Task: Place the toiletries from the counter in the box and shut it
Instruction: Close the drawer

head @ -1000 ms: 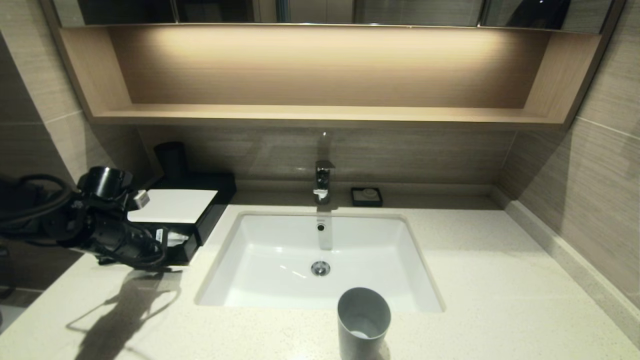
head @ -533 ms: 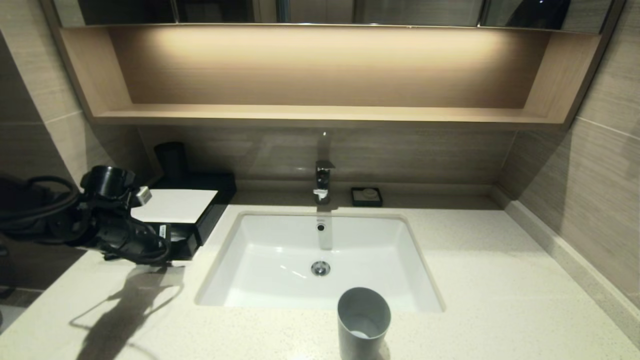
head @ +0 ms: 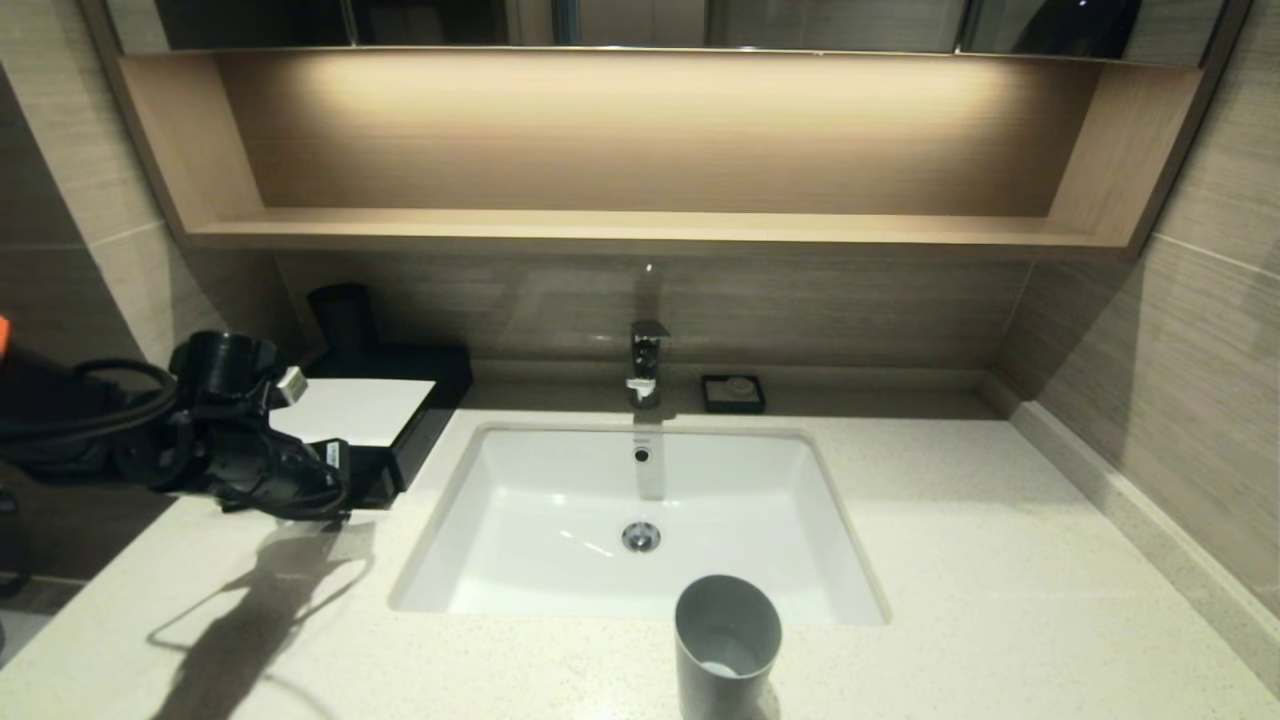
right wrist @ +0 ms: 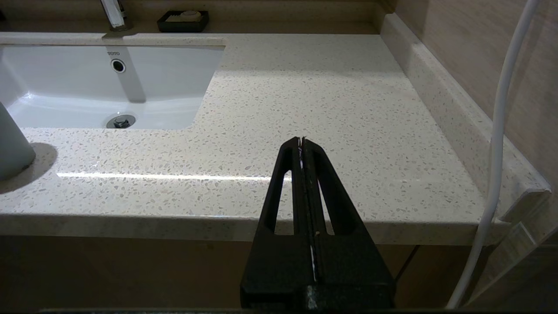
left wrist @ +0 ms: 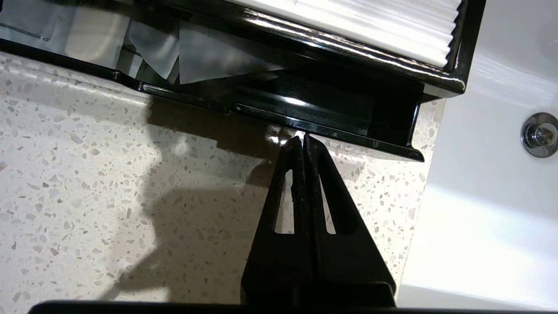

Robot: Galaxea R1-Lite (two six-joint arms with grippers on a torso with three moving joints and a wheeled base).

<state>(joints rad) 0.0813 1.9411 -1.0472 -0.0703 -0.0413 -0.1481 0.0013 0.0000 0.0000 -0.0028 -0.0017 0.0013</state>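
Note:
The black box point(head: 440, 385) with its white top panel point(head: 345, 410) stands at the back left of the speckled counter point(head: 1000, 560). Its drawer point(left wrist: 327, 131) sticks out a short way. Translucent sachets point(left wrist: 218, 61) lie inside it, partly under the box's top. My left gripper point(left wrist: 303, 137) is shut and empty, its tips pressed against the drawer's front lip. In the head view the left gripper point(head: 338, 492) sits at the drawer front. My right gripper point(right wrist: 301, 139) is shut and empty, hanging in front of the counter's front edge on the right.
The white basin point(head: 640, 500) lies right of the box, with a faucet point(head: 647, 362) behind it. A grey tumbler point(head: 727, 640) stands at the basin's front. A black soap dish point(head: 733, 393) sits by the back wall, and a dark cup point(head: 343, 318) stands behind the box.
My left arm has moved toward the back wall, and the drawer has slid further into the box. The pale contents seen in the drawer a second ago are covered in the head view.

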